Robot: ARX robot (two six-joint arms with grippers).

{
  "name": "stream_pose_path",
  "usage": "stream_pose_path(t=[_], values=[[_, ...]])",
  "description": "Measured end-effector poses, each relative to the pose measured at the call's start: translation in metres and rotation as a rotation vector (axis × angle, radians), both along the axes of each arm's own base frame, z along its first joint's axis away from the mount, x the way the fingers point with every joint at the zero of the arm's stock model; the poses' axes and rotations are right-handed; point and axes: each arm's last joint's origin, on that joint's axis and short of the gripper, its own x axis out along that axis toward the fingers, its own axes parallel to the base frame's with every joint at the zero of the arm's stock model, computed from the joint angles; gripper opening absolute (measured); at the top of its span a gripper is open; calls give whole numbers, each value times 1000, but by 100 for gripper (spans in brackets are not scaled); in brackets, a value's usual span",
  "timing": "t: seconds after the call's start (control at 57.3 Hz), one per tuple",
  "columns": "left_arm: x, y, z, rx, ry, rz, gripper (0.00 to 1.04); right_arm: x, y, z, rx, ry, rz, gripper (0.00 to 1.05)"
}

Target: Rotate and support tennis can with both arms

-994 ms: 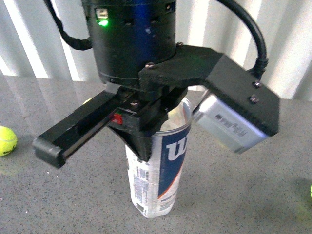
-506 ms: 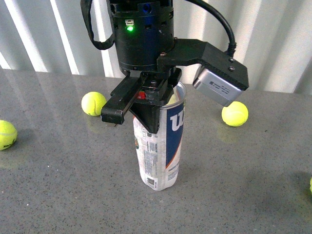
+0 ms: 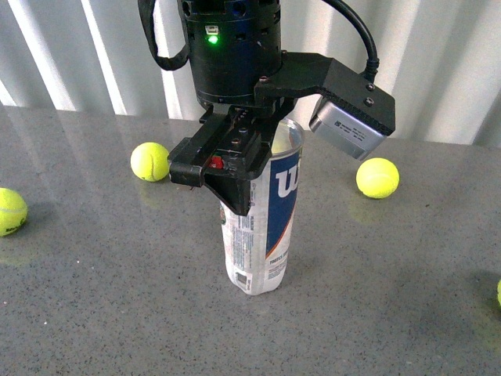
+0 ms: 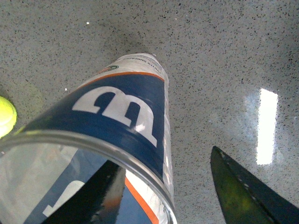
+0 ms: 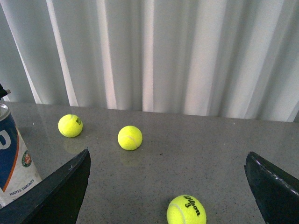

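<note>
The tennis can (image 3: 262, 227) stands upright and open-topped on the grey table, navy-and-white label facing the camera. My left gripper (image 3: 223, 176) hangs over its rim from above, open. One finger (image 3: 235, 196) reaches down at the can's wall; the other (image 3: 188, 168) sticks out to the left. In the left wrist view the can (image 4: 121, 112) fills about the left half of the frame and the left gripper (image 4: 168, 196) straddles its rim, one finger seen through the clear wall, the other outside. My right gripper (image 5: 166, 189) is open and empty, apart from the can (image 5: 11, 158).
Loose tennis balls lie on the table: one left of the can (image 3: 151, 161), one to the right (image 3: 377, 178), one at the far left (image 3: 9, 211). The right wrist view shows three balls (image 5: 70, 125) (image 5: 130, 137) (image 5: 186, 210). White curtain (image 3: 438, 47) behind.
The left arm and the can now sit farther from the front camera than a second ago. The outer finger has swung in closer to the can. The can stays upright.
</note>
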Motion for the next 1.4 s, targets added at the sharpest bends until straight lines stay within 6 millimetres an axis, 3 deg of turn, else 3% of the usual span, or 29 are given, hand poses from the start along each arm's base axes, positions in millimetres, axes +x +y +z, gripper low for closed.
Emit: stream_pose_path(t=[0.297, 0.401, 0.506, 0.611, 0.698, 0.837, 0.942, 1.012, 1.082, 1.204, 1.396], values=[[-1, 1, 6, -11, -12, 4, 99, 0, 0, 0, 0, 0, 0, 97], [-4, 2, 27, -91, -46, 20, 97, 0, 0, 0, 0, 0, 0, 97], [-9, 11, 67, -254, -139, 50, 98, 0, 0, 0, 0, 0, 0, 97], [-21, 36, 115, -423, -333, 86, 98, 0, 0, 0, 0, 0, 0, 97], [-35, 74, 149, -524, -591, 167, 98, 0, 0, 0, 0, 0, 0, 97], [-62, 132, 168, -752, -885, 336, 98, 0, 0, 0, 0, 0, 0, 97], [-92, 173, 148, -924, -982, 512, 98, 0, 0, 0, 0, 0, 0, 97], [-119, 200, 105, -998, -956, 641, 98, 0, 0, 0, 0, 0, 0, 97], [-135, 219, 48, -1019, -875, 839, 96, 0, 0, 0, 0, 0, 0, 97], [-153, 224, -1, -1191, -956, 1208, 75, 0, 0, 0, 0, 0, 0, 97], [-185, 224, -26, -1405, -867, 1343, 38, 0, 0, 0, 0, 0, 0, 97]])
